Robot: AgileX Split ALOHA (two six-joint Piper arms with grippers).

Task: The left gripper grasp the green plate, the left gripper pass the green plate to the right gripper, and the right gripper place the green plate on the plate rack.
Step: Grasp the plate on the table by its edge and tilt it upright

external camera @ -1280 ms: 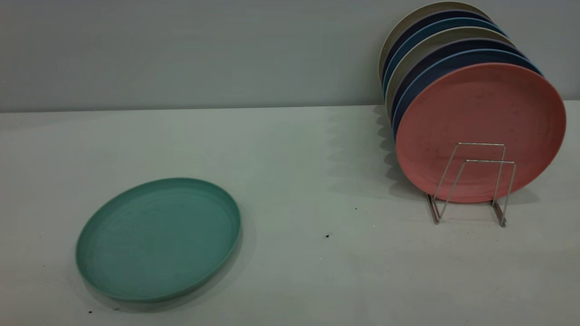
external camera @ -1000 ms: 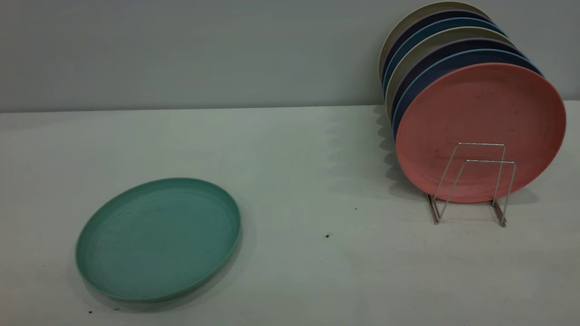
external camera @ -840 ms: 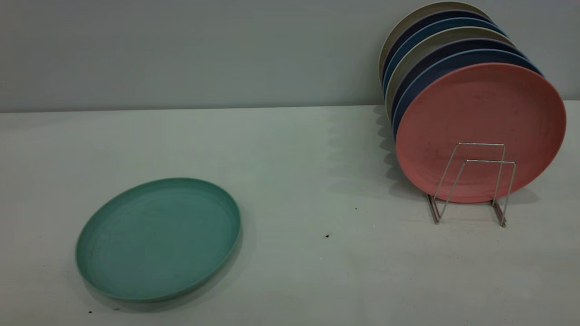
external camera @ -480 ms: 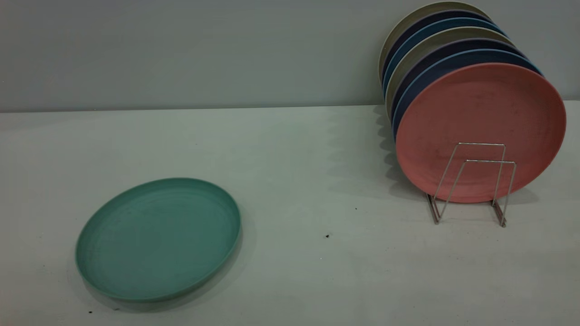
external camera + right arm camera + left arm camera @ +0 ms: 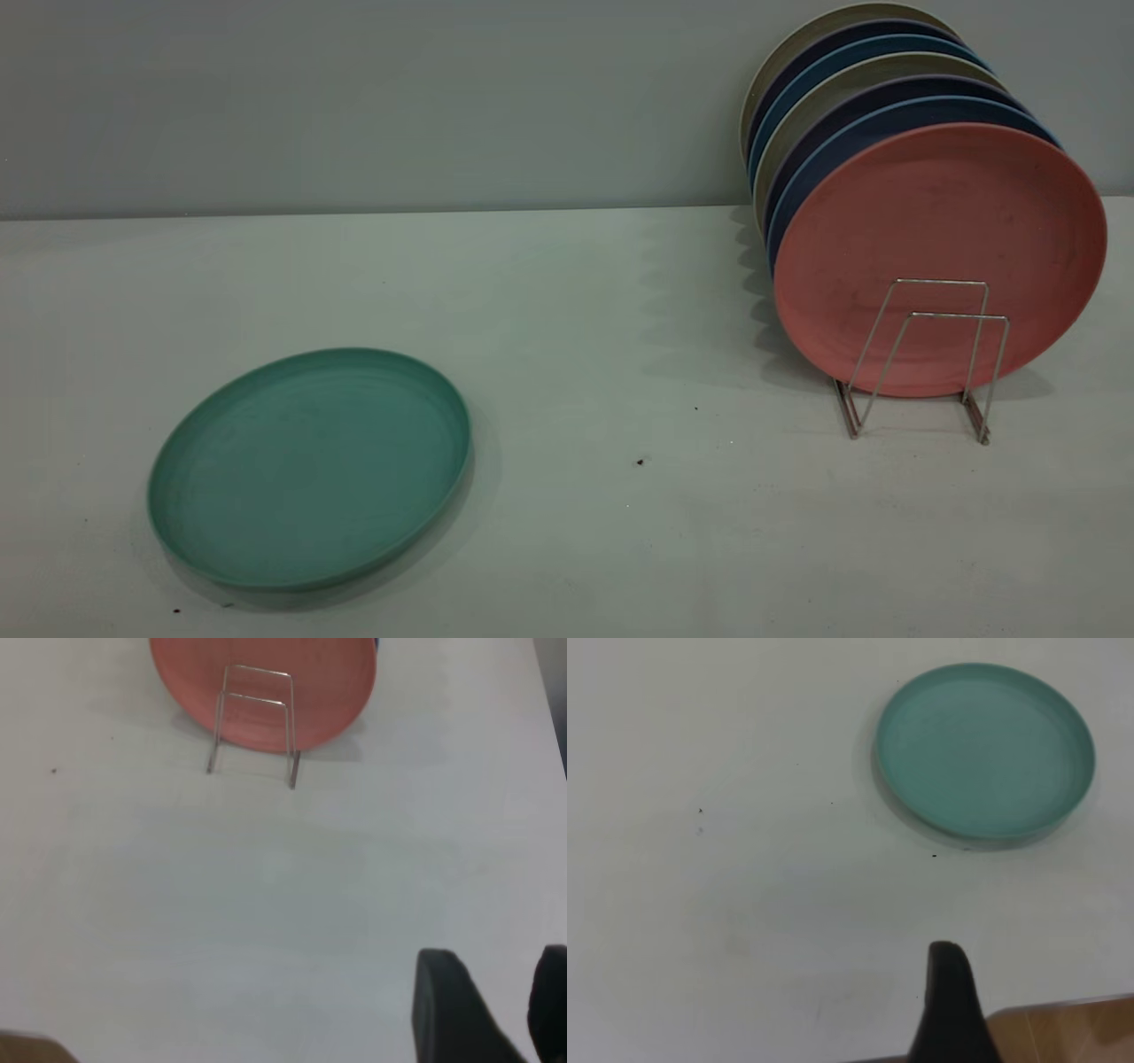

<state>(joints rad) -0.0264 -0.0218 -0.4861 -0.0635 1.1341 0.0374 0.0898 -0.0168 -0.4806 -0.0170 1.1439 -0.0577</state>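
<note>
Lying flat on table, green plate judged light, stiff, slick; raised rim best pinched. Left gripper state untellable; right gripper seen parted.

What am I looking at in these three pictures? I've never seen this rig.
It is a two-armed robot at a white table. The wide picture comes from an outside camera; no arm shows there. The other two come from cameras on the wrists. The green plate lies flat, untouched. The plate rack holds upright plates, a pink plate in front. One dark finger of the left gripper shows; the right gripper is open. Nothing is held.
</note>
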